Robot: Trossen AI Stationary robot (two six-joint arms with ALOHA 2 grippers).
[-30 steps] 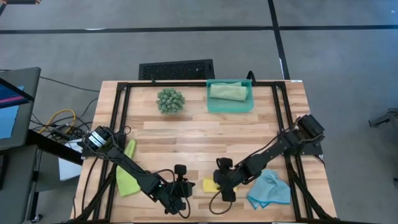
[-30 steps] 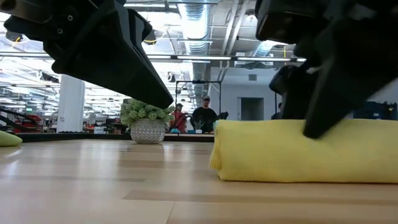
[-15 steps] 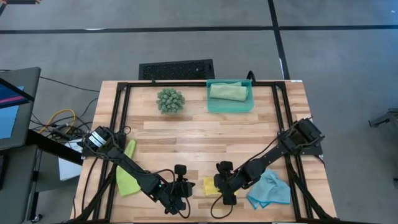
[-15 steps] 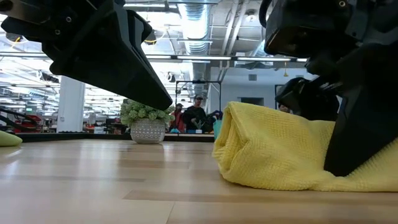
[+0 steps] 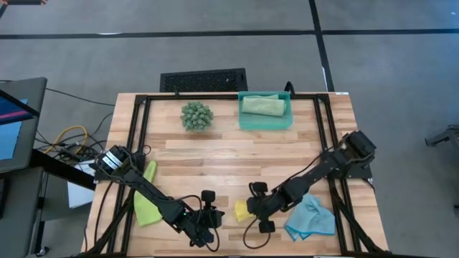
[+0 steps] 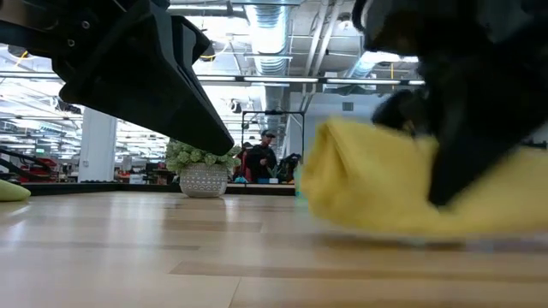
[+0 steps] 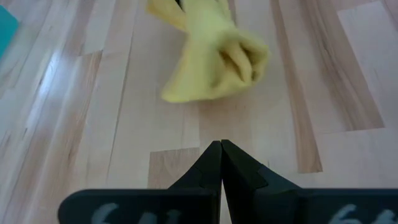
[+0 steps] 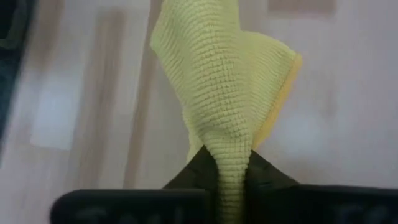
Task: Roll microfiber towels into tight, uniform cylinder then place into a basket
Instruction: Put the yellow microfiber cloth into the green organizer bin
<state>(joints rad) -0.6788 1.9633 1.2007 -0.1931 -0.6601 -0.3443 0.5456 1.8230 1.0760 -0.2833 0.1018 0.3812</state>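
The yellow towel point(image 5: 241, 210), rolled and bunched, is near the table's front edge, with my right gripper point(image 5: 256, 210) shut on it. My left gripper point(image 5: 216, 213) is shut and holds nothing, a short way to the towel's left, pointing at the towel point(image 7: 211, 59). A sage green rolled towel point(image 5: 264, 105) lies in the teal basket point(image 5: 265, 125) at the far edge. The lime green towel point(image 5: 147, 202) lies flat at the left under my left arm. The light blue towel point(image 5: 310, 218) lies crumpled at the front right. My right gripper pinches the yellow towel's bunched layers point(image 8: 227, 163) between its two fingers, coming slanting down from the table's right. The towel's free end point(image 6: 342, 171) sticks out toward the left beyond the fingers. In the low view it seems just off the wood.
A round spiky green plant ball point(image 5: 196, 115) stands at the far left of the basket. A black slotted grille point(image 5: 204, 79) lies on the floor beyond the table. Black frame rails point(image 5: 143, 136) run along the table's sides. Bare wood point(image 5: 237, 161) spans the middle.
My right gripper, open astride the yellow roll a second ago, has shut on it. The roll has been squashed from an even cylinder into a bunched shape. Its left end has come up a little.
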